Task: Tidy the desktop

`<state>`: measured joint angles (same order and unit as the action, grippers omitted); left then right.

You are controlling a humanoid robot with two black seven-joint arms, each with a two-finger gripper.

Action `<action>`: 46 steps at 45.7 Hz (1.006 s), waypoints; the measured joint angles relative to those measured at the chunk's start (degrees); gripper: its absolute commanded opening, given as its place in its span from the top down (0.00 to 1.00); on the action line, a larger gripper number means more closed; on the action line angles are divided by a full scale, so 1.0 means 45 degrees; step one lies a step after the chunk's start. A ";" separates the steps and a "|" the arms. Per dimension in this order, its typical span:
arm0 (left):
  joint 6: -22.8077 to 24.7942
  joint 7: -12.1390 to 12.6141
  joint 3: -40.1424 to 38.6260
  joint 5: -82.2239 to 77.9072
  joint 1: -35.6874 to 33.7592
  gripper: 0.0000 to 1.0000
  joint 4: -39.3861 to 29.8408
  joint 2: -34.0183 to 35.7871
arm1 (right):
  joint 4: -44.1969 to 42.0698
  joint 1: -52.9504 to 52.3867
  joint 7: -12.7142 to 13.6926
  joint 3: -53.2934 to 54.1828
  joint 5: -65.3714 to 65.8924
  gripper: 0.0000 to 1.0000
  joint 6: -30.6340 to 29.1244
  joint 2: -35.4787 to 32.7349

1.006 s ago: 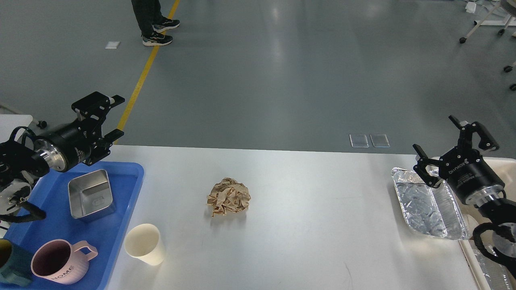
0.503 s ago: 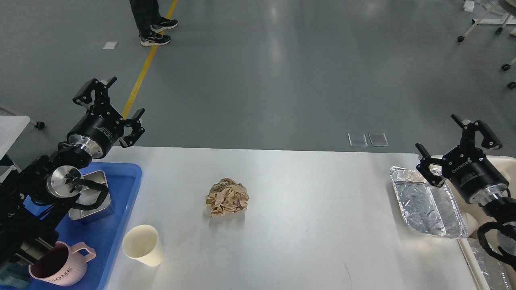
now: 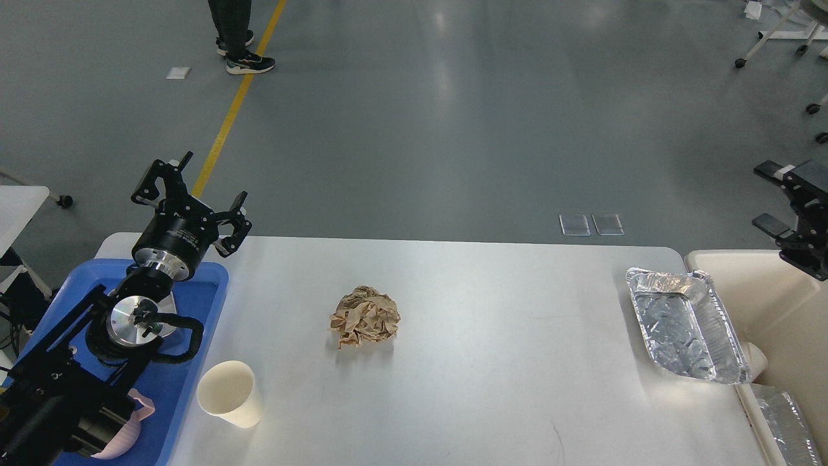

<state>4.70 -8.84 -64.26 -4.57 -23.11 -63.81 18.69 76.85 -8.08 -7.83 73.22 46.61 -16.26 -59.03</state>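
The desktop [image 3: 491,362] is a wide light grey-white tabletop. On it lie a crumpled brown paper ball [image 3: 365,317] at the middle, a cream paper cup [image 3: 231,393] at the front left, and an empty foil tray [image 3: 686,323] at the right edge. My left gripper [image 3: 215,176] is open and empty, above the table's far left corner, behind the blue tray [image 3: 208,304]. My right gripper [image 3: 768,197] is open and empty at the right edge of the view, above and behind the beige bin [image 3: 776,298].
My left arm covers most of the blue tray, and only part of a pink mug [image 3: 126,435] shows under it. The beige bin stands against the table's right end with more foil [image 3: 786,427] inside. A person's feet [image 3: 249,61] stand far back on the floor.
My left arm has swung in over the blue tray, hiding the steel box, and its gripper moved right. My right gripper has lifted up and right, away from the foil tray.
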 measured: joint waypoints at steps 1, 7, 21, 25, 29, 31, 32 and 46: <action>0.0054 0.0004 -0.0117 0.0017 0.0157 0.03 -0.0072 -0.0071 | 0.0060 -0.0060 0.0000 0.0000 0.0373 0.00 -0.0265 -0.0260; 0.0422 0.0008 -0.0468 0.0037 0.1136 0.03 -0.0625 -0.0189 | 0.0377 -0.0476 0.0033 -0.0028 0.1335 0.00 -0.1610 -0.1227; 0.1190 -0.0079 -0.1369 0.0024 0.2200 0.03 -0.0835 0.0044 | 0.1361 -0.0495 0.0061 -0.0086 0.5474 0.00 -0.2568 -0.4345; 0.1236 -0.0074 -0.1447 0.0023 0.2218 0.03 -0.0834 0.0183 | 0.1711 -0.0478 0.0035 -0.0320 0.5718 0.00 -0.2615 -0.4977; 0.1192 -0.0117 -0.1526 0.0024 0.2218 0.03 -0.0801 0.0255 | 0.2505 -0.0549 -0.0014 -0.0546 0.5765 0.00 -0.2618 -0.5369; 0.1145 -0.0129 -0.1570 0.0024 0.2218 0.03 -0.0778 0.0259 | 0.2947 -0.0560 -0.0016 -0.0657 0.5773 0.00 -0.2591 -0.5661; 0.1123 -0.0133 -0.1589 0.0024 0.2218 0.03 -0.0765 0.0259 | 0.3119 -0.0562 -0.0013 -0.0711 0.5780 0.00 -0.2563 -0.5808; 0.1046 -0.0157 -0.1730 0.0029 0.2205 0.03 -0.0659 0.0297 | 0.3869 -0.0554 0.0040 -0.1393 0.8086 0.00 -0.2141 -0.6723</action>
<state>9.41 -9.55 -72.05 -4.44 -13.19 -66.77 20.03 94.26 -10.57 -7.65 66.96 83.00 -25.89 -89.28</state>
